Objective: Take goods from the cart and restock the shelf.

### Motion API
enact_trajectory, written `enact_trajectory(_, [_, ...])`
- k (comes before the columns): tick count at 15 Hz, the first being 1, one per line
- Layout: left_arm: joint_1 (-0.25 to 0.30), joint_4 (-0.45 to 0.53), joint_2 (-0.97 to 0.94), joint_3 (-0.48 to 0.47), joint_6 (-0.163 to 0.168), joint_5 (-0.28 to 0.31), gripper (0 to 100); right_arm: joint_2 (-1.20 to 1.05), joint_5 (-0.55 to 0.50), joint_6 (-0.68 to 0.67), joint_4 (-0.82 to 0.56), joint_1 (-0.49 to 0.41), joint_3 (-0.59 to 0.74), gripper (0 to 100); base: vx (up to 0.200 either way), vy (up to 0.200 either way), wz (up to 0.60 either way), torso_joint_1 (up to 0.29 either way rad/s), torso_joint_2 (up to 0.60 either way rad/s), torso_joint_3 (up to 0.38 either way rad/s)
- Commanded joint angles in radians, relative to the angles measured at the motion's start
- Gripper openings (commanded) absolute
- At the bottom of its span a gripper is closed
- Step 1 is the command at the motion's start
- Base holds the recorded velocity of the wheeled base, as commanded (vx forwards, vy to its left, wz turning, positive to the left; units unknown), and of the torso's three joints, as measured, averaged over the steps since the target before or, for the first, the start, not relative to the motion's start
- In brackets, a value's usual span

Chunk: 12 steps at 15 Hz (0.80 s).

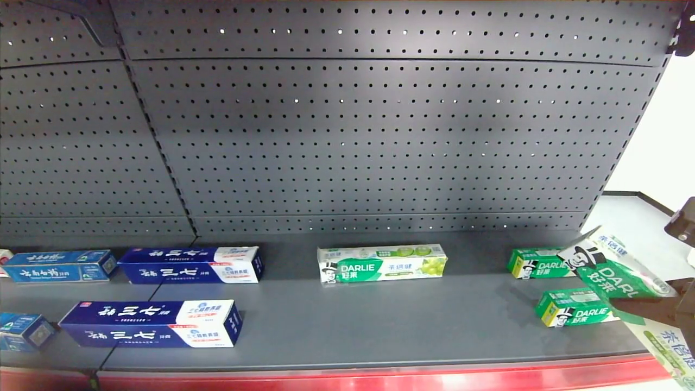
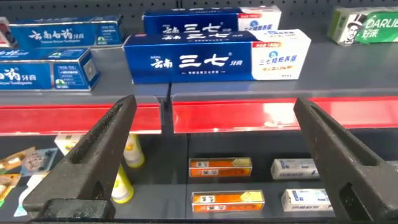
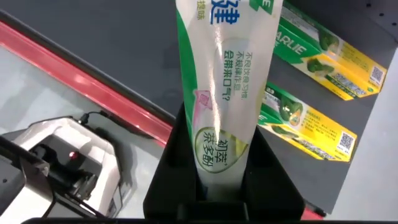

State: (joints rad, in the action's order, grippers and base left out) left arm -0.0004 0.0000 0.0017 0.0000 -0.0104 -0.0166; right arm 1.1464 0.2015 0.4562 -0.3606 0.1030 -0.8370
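Pale floor (image 1: 635,228), white wall (image 1: 665,136)

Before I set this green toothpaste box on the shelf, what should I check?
1. Grip: right gripper shut on the held green box: ok.
2. Landing spot: bare shelf left of the rear green box and front green box: ok.
3. Held green box level with the shelf: tilted, not ok.
4. Gap between held box and those two boxes: cannot tell.
5. Left gripper open, empty, facing the blue boxes' end: ok.
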Motion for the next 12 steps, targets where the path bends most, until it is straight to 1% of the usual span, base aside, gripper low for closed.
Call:
enact_trajectory(1, [-0.001, 0.002, 0.004, -0.002, 0.000, 0.003, 100, 0.001, -0.002, 0.004, 0.000, 0.004, -0.005, 0, 0.000, 0.000, 0.00, 0.000, 0.00, 0.000])
enact_trajectory(3, [-0.018, 0.003, 0.047, -0.003, 0.007, 0.014, 100, 0.003, -0.011, 0.004, 0.005, 0.003, -0.002, 0, 0.000, 0.000, 0.00, 0.000, 0.00, 0.000])
enact_trajectory(4, [-0.046, 0.002, 0.073, -0.003, 0.012, 0.014, 100, 0.000, -0.045, 0.002, 0.008, 0.003, 0.006, 0, 0.000, 0.000, 0.00, 0.000, 0.00, 0.000])
enact_trajectory(5, [-0.047, -0.006, 0.109, -0.083, 0.033, 0.023, 100, 0.000, -0.053, 0.001, 0.009, 0.001, 0.009, 0, 0.000, 0.000, 0.00, 0.000, 0.00, 0.000])
enact_trajectory(6, [-0.050, 0.012, 0.308, -0.308, 0.069, 0.060, 100, 0.001, -0.057, 0.002, 0.008, 0.000, 0.003, 0, 0.000, 0.000, 0.00, 0.000, 0.00, 0.000])
enact_trajectory(7, [-0.069, 0.031, 0.434, -0.428, 0.076, 0.129, 100, 0.001, -0.060, 0.001, 0.009, 0.001, 0.003, 0, 0.000, 0.000, 0.00, 0.000, 0.00, 0.000])
enact_trajectory(8, [-0.108, 0.035, 0.566, -0.541, 0.081, 0.201, 100, 0.004, -0.062, 0.001, 0.009, 0.003, 0.006, 0, 0.000, 0.000, 0.00, 0.000, 0.00, 0.000])
enact_trajectory(9, [-0.127, 0.035, 0.693, -0.626, 0.089, 0.214, 100, 0.004, -0.063, 0.002, 0.009, 0.011, 0.010, 0, 0.000, 0.000, 0.00, 0.000, 0.00, 0.000])
enact_trajectory(10, [-0.135, 0.034, 0.793, -0.696, 0.121, 0.224, 100, -0.002, -0.073, 0.001, 0.009, 0.027, 0.019, 0, 0.000, 0.000, 0.00, 0.000, 0.00, 0.000])
enact_trajectory(11, [-0.181, 0.034, 0.917, -0.778, 0.178, 0.242, 100, -0.005, -0.082, -0.004, 0.011, 0.034, 0.026, 0, 0.000, 0.000, 0.00, 0.000, 0.00, 0.000])
enact_trajectory(12, [-0.231, 0.037, 1.003, -0.851, 0.201, 0.253, 100, -0.011, -0.082, -0.004, 0.011, 0.034, 0.030, 0, 0.000, 0.000, 0.00, 0.000, 0.00, 0.000])
